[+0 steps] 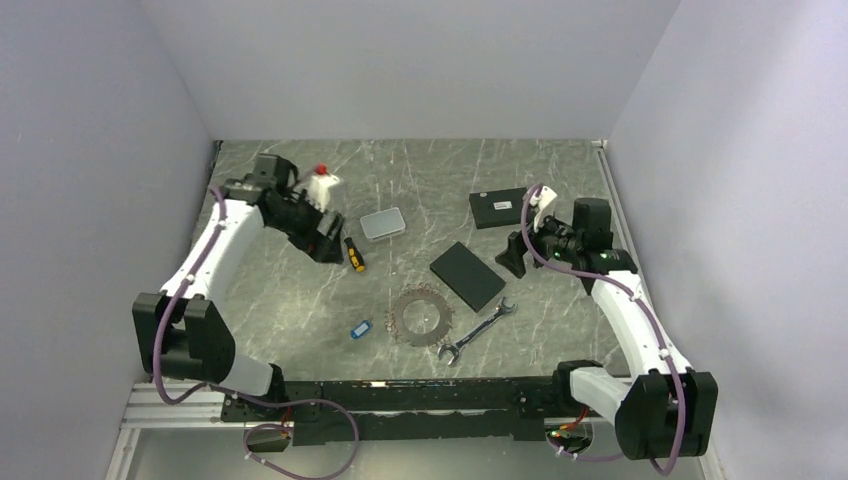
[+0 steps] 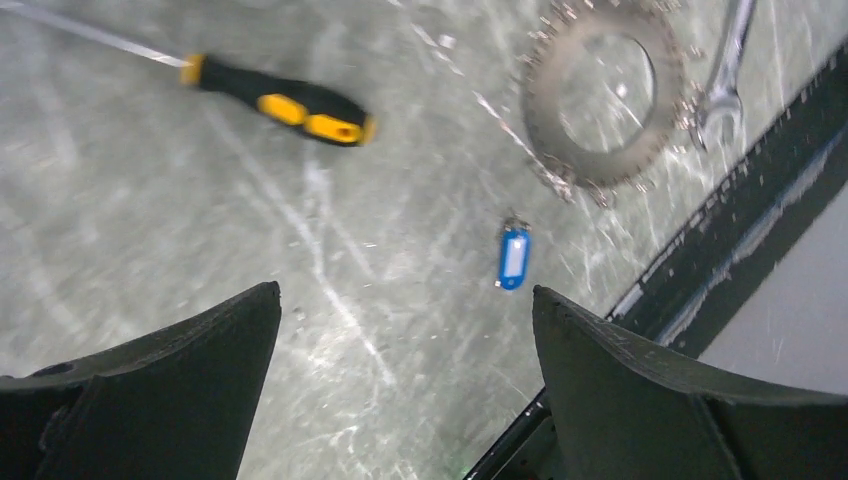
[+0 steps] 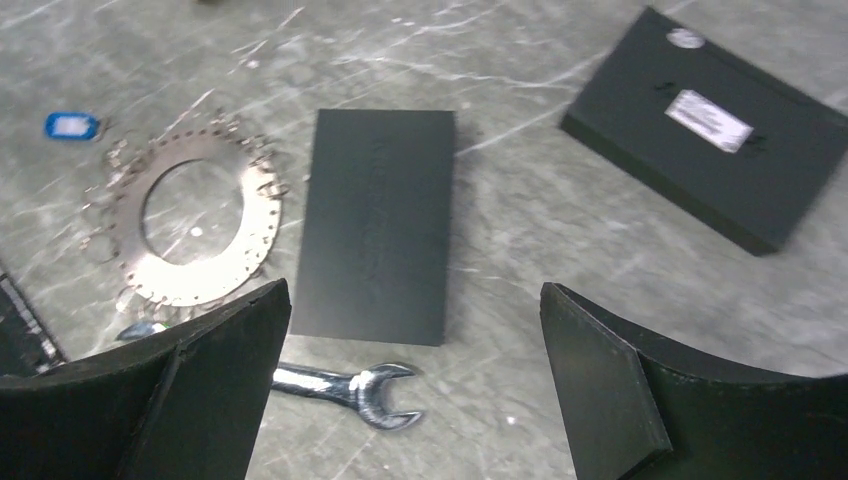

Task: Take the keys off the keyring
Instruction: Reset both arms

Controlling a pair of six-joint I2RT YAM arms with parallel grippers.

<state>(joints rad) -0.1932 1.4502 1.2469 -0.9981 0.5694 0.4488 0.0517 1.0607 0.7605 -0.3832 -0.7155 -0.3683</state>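
Observation:
The keyring lies flat on the table near the front middle, a grey ring rimmed with small wire loops like a toothed disc. It also shows in the left wrist view and the right wrist view. A blue plastic tag lies loose to its left, apart from the ring. My left gripper is open and empty, up at the back left. My right gripper is open and empty at the right, above the table.
A silver wrench lies right of the ring. A black flat rectangle lies behind it, a black box farther back. A yellow-and-black screwdriver and a grey case lie near the left gripper.

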